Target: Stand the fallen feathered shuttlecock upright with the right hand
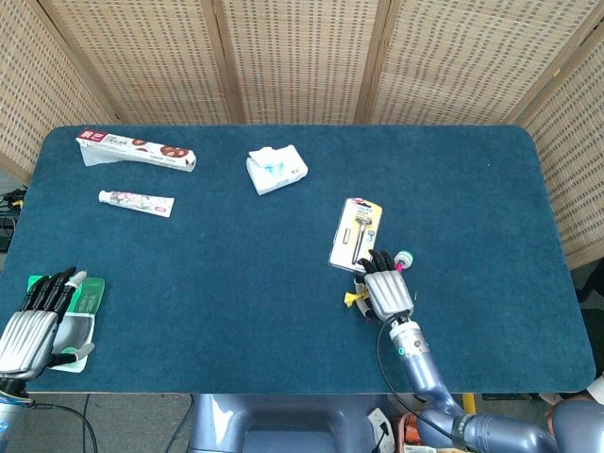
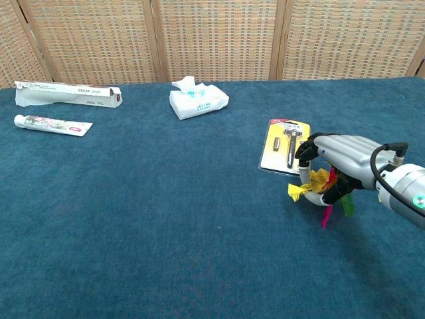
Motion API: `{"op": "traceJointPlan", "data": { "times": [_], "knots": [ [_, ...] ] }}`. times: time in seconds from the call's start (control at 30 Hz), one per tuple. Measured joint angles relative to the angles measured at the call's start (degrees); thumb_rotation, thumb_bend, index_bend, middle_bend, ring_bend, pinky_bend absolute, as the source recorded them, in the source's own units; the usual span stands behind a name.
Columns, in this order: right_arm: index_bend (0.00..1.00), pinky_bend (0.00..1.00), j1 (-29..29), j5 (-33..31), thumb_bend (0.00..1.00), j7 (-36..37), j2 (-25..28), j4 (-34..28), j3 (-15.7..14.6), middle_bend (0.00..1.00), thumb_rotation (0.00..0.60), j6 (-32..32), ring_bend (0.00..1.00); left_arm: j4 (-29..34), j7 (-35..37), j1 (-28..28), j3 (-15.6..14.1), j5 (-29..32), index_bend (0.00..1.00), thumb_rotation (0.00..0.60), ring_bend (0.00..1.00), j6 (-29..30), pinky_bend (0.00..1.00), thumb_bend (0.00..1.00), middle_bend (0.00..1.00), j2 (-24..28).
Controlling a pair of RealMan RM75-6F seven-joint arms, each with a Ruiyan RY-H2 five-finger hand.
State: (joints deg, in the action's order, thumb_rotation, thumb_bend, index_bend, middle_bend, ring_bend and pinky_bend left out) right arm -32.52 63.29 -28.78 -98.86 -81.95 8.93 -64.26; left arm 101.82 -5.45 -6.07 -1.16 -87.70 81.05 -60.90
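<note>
The feathered shuttlecock [image 2: 320,188] has yellow, red, pink and green feathers and sits on the blue cloth, right of centre. In the head view only a yellow tip, bits of pink and the round base of the shuttlecock [image 1: 353,299] show beside the hand. My right hand [image 2: 340,161] [image 1: 386,288] arches over the shuttlecock with its fingers curled around it, holding it; the base shows beside the fingers in the head view. My left hand [image 1: 33,321] rests at the table's front left corner, fingers apart, holding nothing.
A yellow blister card with a razor [image 2: 285,146] lies just left of my right hand's fingertips. A tissue pack [image 2: 198,98], a long cookie box [image 2: 66,94] and a toothpaste tube [image 2: 52,124] lie at the back left. A green packet [image 1: 83,304] lies by my left hand.
</note>
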Motion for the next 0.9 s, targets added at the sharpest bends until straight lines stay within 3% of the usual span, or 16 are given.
{"op": "traceJointPlan", "data": {
  "times": [0.27,0.9],
  "knots": [
    [0.58,0.00,0.1,-0.4,0.39,-0.5,0.1,-0.2,0.2,0.20,0.600,-0.2,0.00,0.0,0.1,0.0,-0.1,-0.1,0.00,0.600,0.00,-0.1,0.00,0.00,0.00,0.0],
    [0.58,0.00,0.2,-0.6,0.40,-1.4,1.4,-2.6,0.9,0.20,0.600,-1.3,0.00,0.0,0.1,-0.1,0.0,0.0,0.00,0.600,0.00,-0.1,0.00,0.00,0.00,0.1]
  ]
}}
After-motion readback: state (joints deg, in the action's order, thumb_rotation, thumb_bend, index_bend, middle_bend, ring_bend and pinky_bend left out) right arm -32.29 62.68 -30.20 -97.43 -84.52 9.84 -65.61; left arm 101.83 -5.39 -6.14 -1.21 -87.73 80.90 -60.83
